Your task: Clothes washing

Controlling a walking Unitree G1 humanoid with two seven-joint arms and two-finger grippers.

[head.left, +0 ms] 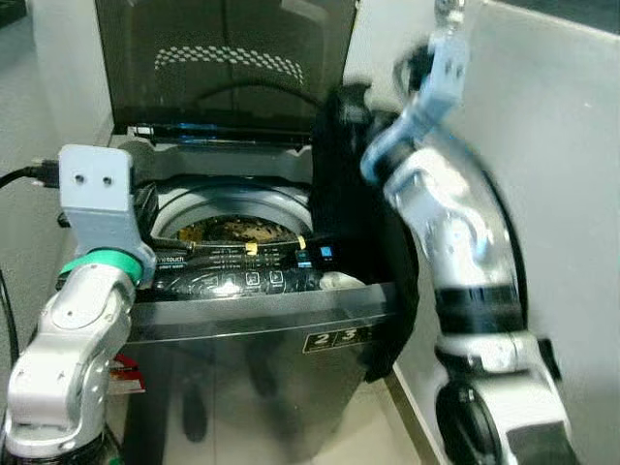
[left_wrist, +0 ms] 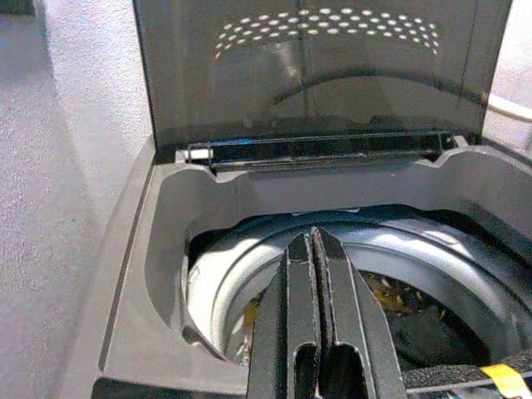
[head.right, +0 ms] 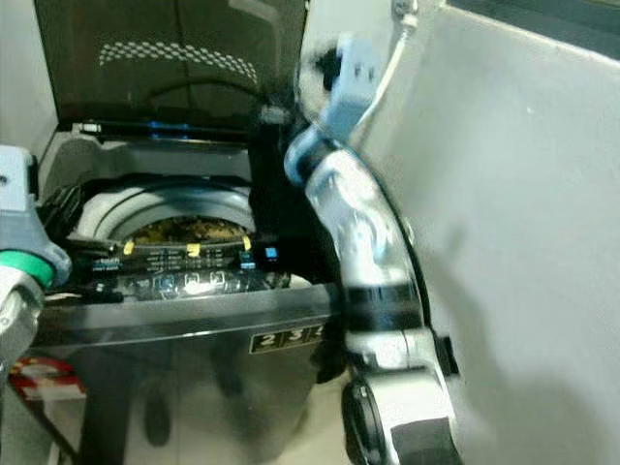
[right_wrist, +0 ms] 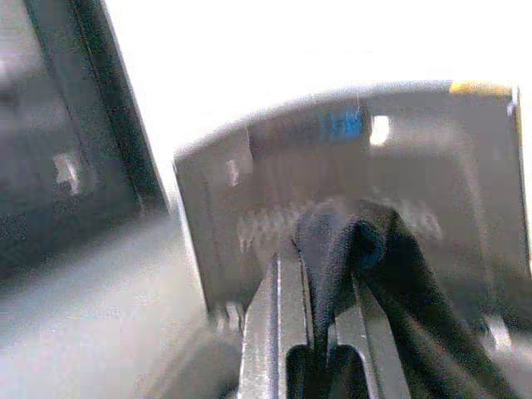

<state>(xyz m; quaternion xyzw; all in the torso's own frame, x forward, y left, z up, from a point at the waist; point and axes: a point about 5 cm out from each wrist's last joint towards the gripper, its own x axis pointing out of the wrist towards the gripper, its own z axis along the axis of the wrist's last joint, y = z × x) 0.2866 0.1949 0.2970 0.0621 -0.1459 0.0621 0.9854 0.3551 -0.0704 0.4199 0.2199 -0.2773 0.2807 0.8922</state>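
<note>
A dark, soft fabric garment is held up by the right gripper at the right-hand edge of the grey top-loading washing machine, its length hanging down over the machine's front right corner. In the right wrist view a bunched fold of the cloth is seen pinched between the two black fingers, so that gripper is clenched on the garment. The smoked lid is raised, and a patterned load can be made out inside the steel drum. The left gripper is pressed closed, grasping nothing, and is poised over the drum's opening.

The garment is judged to be light and limp: it will drape, swing and catch on the rim. A hold on a gathered bunch, as here, seems sound; a single thin edge would likely slip. The hanging tail would need lifting clear of the corner before the garment is lowered into the drum.
</note>
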